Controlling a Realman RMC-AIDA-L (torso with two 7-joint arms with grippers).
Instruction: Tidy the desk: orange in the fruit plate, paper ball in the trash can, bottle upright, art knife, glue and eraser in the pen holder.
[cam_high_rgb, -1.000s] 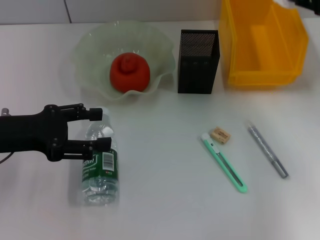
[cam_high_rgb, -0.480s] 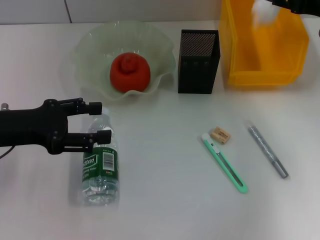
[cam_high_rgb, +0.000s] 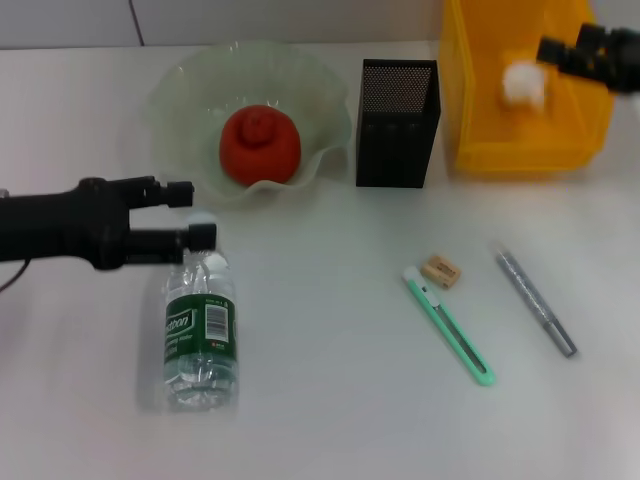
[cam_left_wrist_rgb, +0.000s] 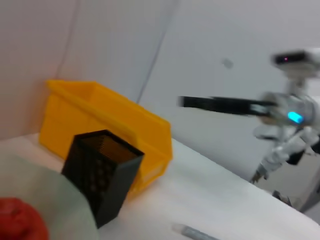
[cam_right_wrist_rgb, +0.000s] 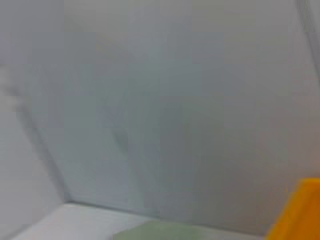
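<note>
Left gripper (cam_high_rgb: 190, 212) open just above the lying bottle (cam_high_rgb: 201, 335); right gripper (cam_high_rgb: 560, 50) over the yellow bin (cam_high_rgb: 470, 110).

The left fingers spread near the bottle's cap. The right gripper is open; the paper ball (cam_high_rgb: 523, 82) sits in the bin beside it. The orange (cam_high_rgb: 260, 143) lies in the fruit plate (cam_high_rgb: 180, 100). Art knife (cam_high_rgb: 448, 326), eraser (cam_high_rgb: 440, 271) and glue (cam_high_rgb: 535, 301) lie on the desk before the pen holder (cam_high_rgb: 397, 122).

R tool (cam_high_rgb: 560, 50) is blurred and cut by the head view's edge beside the yellow bin (cam_high_rgb: 525, 150), fingers open. The bin's far end is cropped too. L wrist view: orange (cam_left_wrist_rgb: 20, 225) cut at the corner, glue stick (cam_left_wrist_rgb: 192, 232) half out of frame.
</note>
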